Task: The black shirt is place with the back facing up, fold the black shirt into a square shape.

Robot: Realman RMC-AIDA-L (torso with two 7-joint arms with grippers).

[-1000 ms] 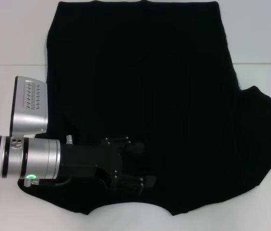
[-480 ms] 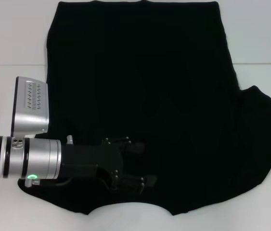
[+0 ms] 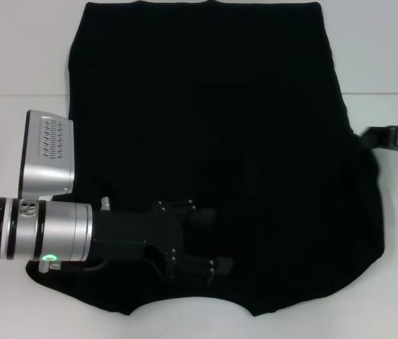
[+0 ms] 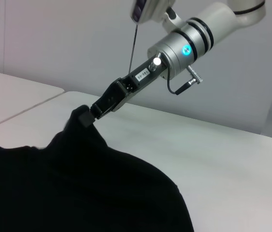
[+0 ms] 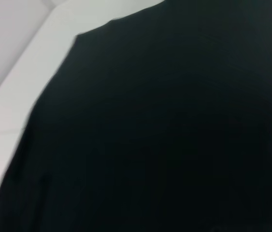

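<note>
Your black shirt [image 3: 213,134] lies spread flat over the white table [image 3: 15,56]. Your left gripper [image 3: 202,244] hovers above the cloth near its front left edge; you cannot tell how its jaws stand. Your right gripper [image 4: 85,117] pinches the shirt's right sleeve, jaws pressed together on the lifted fabric.

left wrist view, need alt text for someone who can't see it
The right gripper pinches a raised peak of the black shirt, lifting it off the white table. The rest of the shirt lies spread below, nearer the camera.
</note>
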